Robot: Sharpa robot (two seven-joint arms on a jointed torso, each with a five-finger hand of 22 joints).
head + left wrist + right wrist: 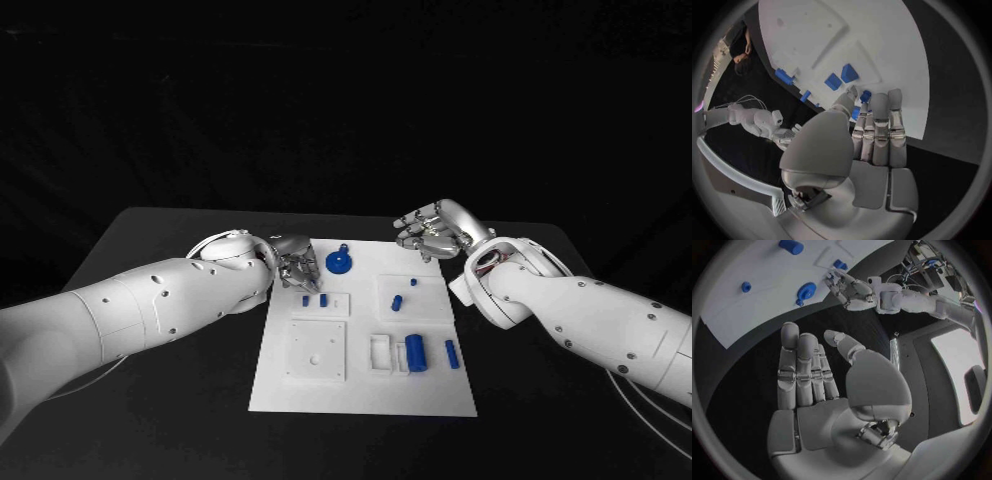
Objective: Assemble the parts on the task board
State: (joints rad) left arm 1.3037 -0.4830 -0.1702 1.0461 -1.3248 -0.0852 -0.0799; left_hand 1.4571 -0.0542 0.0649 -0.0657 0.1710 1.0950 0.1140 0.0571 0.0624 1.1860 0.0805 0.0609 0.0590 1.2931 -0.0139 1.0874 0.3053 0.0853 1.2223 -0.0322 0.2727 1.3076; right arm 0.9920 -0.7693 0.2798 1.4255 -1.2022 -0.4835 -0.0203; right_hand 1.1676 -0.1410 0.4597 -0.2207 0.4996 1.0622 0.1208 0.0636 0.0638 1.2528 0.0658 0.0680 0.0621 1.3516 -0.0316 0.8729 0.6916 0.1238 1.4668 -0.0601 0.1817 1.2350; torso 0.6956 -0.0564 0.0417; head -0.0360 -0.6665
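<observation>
Left hand (294,262) pinches small blue peg (307,298) at task board (361,395) far-left area: seating step, judged. Next: lower straight, release. Right hand (437,229) hovers, fingers together, holding nothing.

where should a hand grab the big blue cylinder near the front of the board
Pinch the cylinder across its round sides at mid-length, coming from above. It lies flat on the board, long axis running front to back, with a white bracket close on one side, so probably a narrow top-down pinch.

arms: white, smooth rounded shells, small dark screw dots | left hand (296,262): silver, segmented metal fingers | right hand (437,229): silver, same build | thin pale cables trailing under forearms
</observation>
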